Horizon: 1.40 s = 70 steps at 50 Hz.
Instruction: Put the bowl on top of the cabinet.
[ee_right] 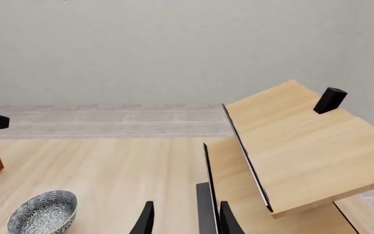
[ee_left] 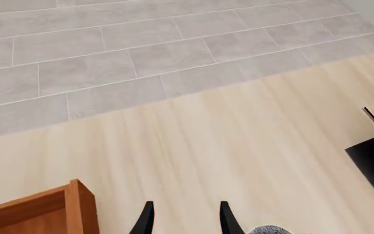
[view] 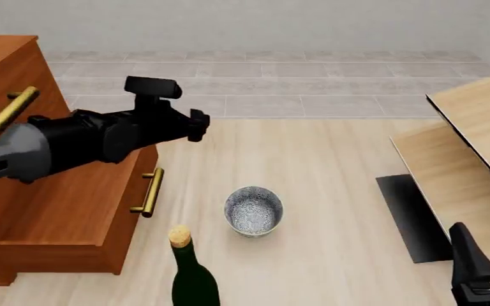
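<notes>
Bowl: the speckled blue-and-white bowl (view: 254, 211) sits upright on the pale wooden table (view: 313, 191), free of both arms; in the right wrist view it shows again (ee_right: 43, 212), low and off to the side of the fingers.
Cabinet: the reddish-brown cabinet (view: 49, 217) stands just beside the bowl on the front view's left, with brass bar handles (view: 150, 191) on its drawers; a corner of it shows in the left wrist view (ee_left: 41, 212).
Bottle: a dark green corked bottle (view: 192, 274) stands upright near the bowl, on the near side of it.
Left gripper: the left gripper (ee_left: 185, 219) hangs above the table beyond the bowl, in front of the cabinet's upper part; its two fingers stand apart with nothing between them, and the bowl's rim just peeks in beside them.
Right gripper: the right gripper (ee_right: 185, 219) sits low at the near right corner, well apart from the bowl, its fingers spread and empty.
Pale furniture: light-wood furniture with a black panel (view: 466, 166) stands tilted on the right.
</notes>
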Motion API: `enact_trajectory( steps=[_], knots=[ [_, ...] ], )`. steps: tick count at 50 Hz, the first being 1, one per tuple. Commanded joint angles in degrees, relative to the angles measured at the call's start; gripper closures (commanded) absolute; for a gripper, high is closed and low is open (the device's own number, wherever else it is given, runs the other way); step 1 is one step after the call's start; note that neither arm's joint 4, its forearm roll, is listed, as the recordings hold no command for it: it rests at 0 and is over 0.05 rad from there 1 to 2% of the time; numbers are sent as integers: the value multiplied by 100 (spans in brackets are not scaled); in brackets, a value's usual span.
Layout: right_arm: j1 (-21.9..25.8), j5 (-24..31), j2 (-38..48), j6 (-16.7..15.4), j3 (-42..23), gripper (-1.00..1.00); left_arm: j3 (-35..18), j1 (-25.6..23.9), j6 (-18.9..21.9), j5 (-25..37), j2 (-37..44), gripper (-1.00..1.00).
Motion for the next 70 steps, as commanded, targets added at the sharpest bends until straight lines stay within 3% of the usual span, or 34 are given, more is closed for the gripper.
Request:
enact_trajectory(
  steps=[1,13,21,35,53,70],
  knots=[
    [-23,-21,-2,23,2,-100,-373,-278,-92,260,430,-100],
    [-57,-40,-3,43,-14,-100,-951,-237,-26,630,921,-100],
    [-69,-44,-4,48,-18,-100,-1023,-224,39,669,1119,-100],
    [-63,-47,-3,29,-5,-100,-970,-270,51,600,1299,-100],
    [-63,-22,-3,3,-17,-100,-981,-486,-412,694,1554,-100],
    [-59,-15,-3,-4,-27,-100,-609,-701,-509,487,1445,-100]
  ],
)
